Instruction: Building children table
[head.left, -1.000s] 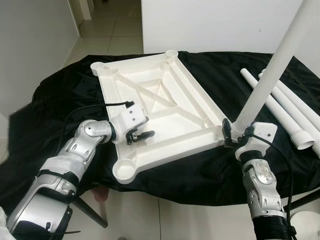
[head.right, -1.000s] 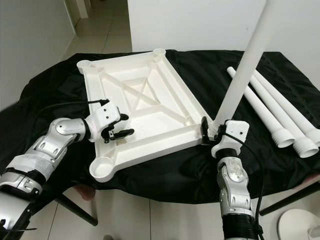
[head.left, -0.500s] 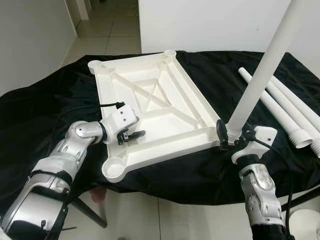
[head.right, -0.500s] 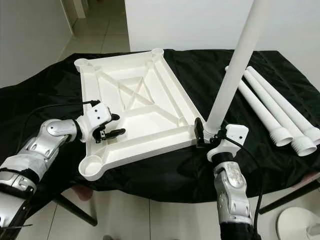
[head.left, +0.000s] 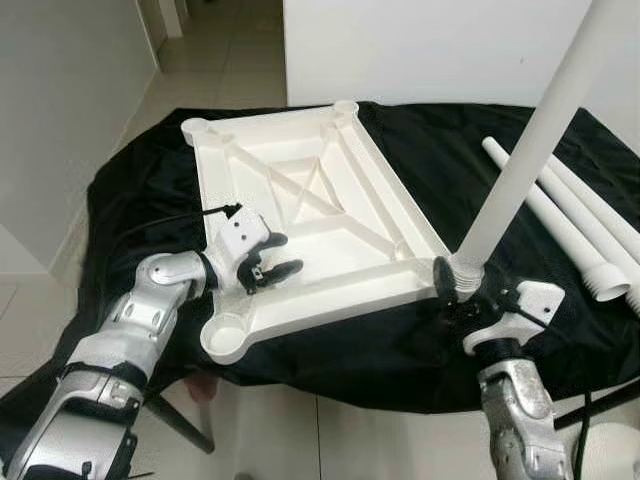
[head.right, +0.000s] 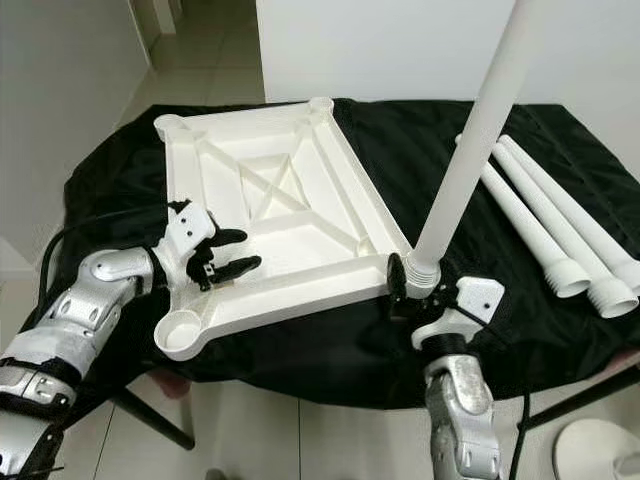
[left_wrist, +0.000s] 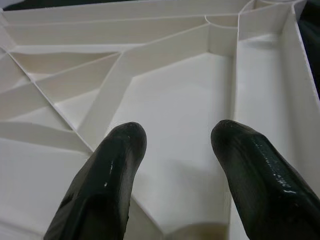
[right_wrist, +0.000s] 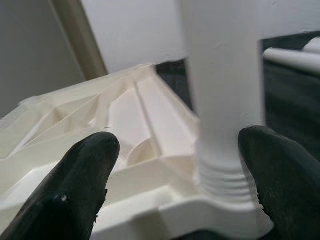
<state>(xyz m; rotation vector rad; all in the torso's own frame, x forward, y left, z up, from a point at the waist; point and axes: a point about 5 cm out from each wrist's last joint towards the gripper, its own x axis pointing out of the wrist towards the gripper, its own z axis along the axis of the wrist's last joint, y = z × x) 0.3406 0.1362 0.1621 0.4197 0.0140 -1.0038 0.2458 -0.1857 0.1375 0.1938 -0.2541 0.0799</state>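
Observation:
The white tabletop (head.left: 310, 215) lies upside down on the black-covered table, its ribs facing up. A white leg (head.left: 520, 170) stands in its near right corner socket and leans up to the right. My right gripper (head.left: 455, 290) is open at the leg's threaded base (right_wrist: 220, 175), one finger on each side and clear of it. My left gripper (head.left: 278, 255) is open too, hovering over the ribbed underside (left_wrist: 165, 90) by the near left rim, with nothing between its fingers.
Three spare white legs (head.right: 545, 235) lie side by side at the table's right. The black cloth (head.left: 450, 150) hangs over the table edges. An empty corner socket (head.left: 226, 335) sits near the front left. Tiled floor lies beyond and below.
The camera has shifted a little. My right gripper has moved slightly sideways at the leg's base, and the leg stays standing in its socket. The left gripper stays over the near left rim.

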